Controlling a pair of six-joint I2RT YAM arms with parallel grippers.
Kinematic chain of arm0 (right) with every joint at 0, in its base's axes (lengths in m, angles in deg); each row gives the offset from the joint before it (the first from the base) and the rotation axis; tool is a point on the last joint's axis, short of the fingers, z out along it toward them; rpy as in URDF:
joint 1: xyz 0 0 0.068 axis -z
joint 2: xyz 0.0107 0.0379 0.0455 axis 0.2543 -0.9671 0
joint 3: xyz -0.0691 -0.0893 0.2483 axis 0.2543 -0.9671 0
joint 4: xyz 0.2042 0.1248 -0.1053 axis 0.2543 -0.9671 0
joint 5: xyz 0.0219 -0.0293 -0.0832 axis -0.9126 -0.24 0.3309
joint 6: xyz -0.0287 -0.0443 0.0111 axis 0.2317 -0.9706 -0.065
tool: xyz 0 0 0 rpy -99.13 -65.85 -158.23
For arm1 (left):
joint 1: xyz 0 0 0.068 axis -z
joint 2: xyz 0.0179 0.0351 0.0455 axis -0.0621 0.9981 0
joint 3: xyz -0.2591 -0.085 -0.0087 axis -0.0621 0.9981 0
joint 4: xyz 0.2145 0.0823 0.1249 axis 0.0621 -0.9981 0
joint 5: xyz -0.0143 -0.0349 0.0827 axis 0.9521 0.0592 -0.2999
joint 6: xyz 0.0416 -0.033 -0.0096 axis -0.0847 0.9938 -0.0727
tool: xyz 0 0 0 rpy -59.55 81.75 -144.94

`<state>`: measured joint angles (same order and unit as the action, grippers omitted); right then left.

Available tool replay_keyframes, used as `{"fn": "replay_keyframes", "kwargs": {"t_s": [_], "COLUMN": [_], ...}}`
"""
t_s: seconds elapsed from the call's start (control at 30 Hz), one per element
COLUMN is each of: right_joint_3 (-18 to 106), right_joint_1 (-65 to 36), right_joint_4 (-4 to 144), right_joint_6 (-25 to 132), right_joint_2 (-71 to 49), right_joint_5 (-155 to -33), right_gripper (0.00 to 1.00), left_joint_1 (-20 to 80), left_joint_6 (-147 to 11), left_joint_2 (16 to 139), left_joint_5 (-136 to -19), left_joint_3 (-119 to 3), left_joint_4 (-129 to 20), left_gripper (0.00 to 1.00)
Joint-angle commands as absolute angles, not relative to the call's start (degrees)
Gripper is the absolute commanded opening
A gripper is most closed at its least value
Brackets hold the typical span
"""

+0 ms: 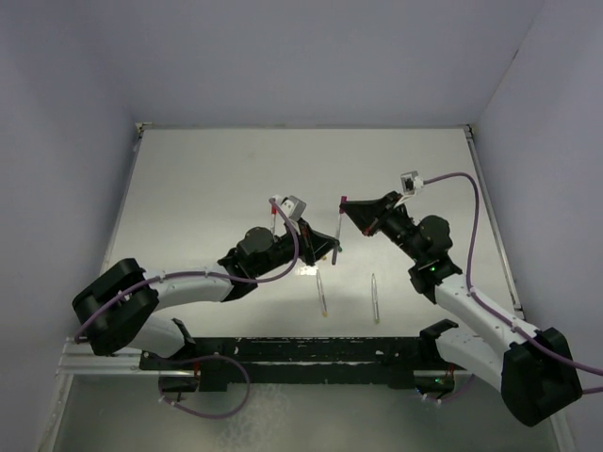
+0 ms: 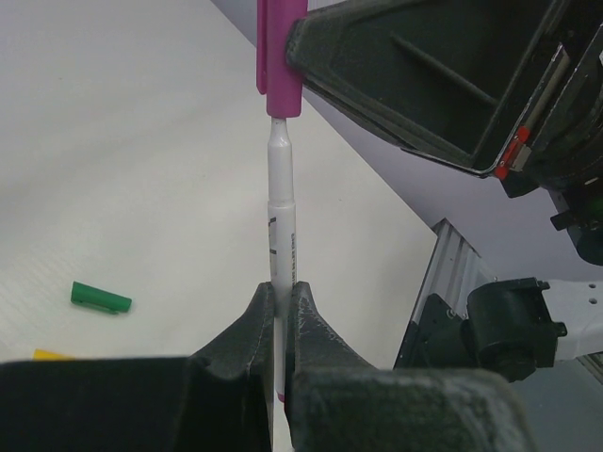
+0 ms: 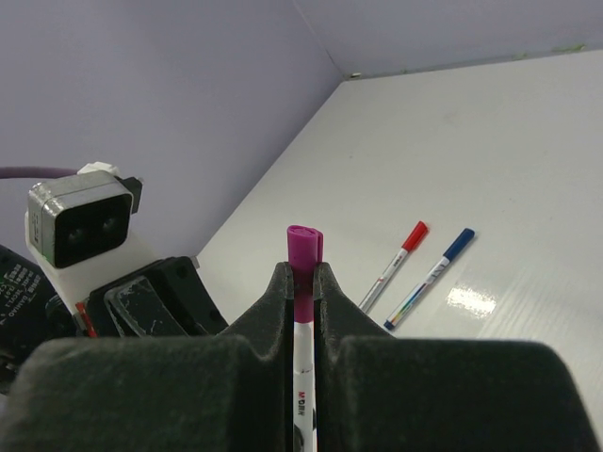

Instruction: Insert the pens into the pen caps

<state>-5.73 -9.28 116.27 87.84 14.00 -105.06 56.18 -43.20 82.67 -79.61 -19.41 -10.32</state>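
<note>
You're capping 1 pen (image 2: 281, 217): left gripper (image 2: 283, 294) clamped on its barrel, right gripper (image 3: 302, 273) pinching the purple cap (image 2: 279, 66) at 12 o'clock. Next, probably push them straight together.

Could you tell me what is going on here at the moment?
The left pincer is shut on a pen, and the right pincer is shut on the purple cap. The pen's tip is in the cap's mouth, apparently not fully seated. A red-capped pen and a blue-capped pen lie aside; a green cap and a yellow cap lie loose.
</note>
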Motion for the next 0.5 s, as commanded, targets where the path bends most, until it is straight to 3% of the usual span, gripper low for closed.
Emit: {"fn": "replay_keyframes", "kwargs": {"t_s": [0.0, 0.47], "right_joint_3": [-6.03, -6.8], "right_joint_1": [-9.65, -10.23], "right_joint_4": [119.35, 116.14], "right_joint_6": [88.48, 88.27], "right_joint_2": [14.48, 14.08], "right_joint_5": [-106.0, -107.57], "right_gripper": [0.0, 0.0], "left_joint_1": [55.94, 54.77], "left_joint_6": [-42.81, -42.49], "left_joint_2": [83.04, 82.91], "left_joint_5": [-78.29, -79.79], "left_joint_3": [-21.99, -23.36], "left_joint_4": [-6.0, -4.77], "left_gripper": [0.0, 0.0]}}
